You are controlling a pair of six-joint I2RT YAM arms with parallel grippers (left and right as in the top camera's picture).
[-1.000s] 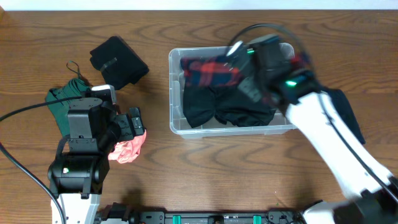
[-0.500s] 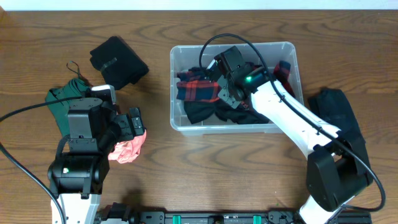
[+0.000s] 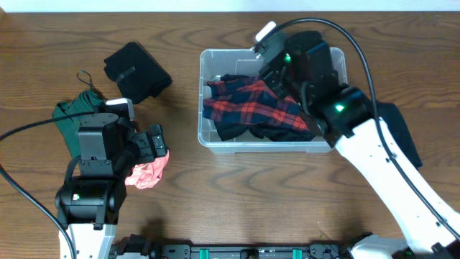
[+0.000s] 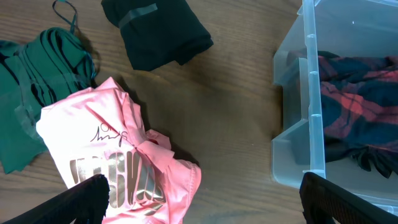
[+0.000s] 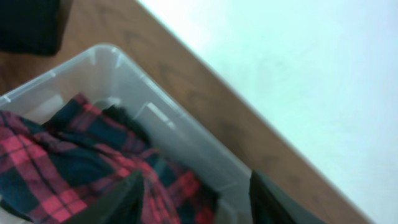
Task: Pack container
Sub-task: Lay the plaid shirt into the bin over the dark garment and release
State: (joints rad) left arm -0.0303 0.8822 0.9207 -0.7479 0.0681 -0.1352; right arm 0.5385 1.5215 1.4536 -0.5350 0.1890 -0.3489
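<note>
The clear plastic container [image 3: 205, 141] stands in the middle of the table. A red plaid garment [image 3: 251, 108] lies spread inside it over black clothes [image 3: 237, 132]. My right gripper [image 3: 282, 72] hangs over the bin's far side, open and empty. In the right wrist view [image 5: 199, 200] its fingers [image 5: 124, 200] straddle the plaid garment [image 5: 56, 162] and the bin's far wall [image 5: 155, 124]. My left gripper [image 3: 154, 147] is open and empty over a pink shirt [image 3: 147, 173]. In the left wrist view [image 4: 202, 208] the pink shirt [image 4: 118, 155] lies by its left finger, and the bin [image 4: 311, 124] is at the right.
A green garment [image 3: 70, 119] lies left of the pink shirt, a folded black garment [image 3: 136, 70] behind it. A dark garment [image 3: 399, 133] lies right of the bin. The table's far edge [image 5: 205, 93] runs just behind the bin.
My right gripper has risen from the bin's left half and moved back toward its far side. The plaid garment now lies spread out in the bin. The left arm has not moved.
</note>
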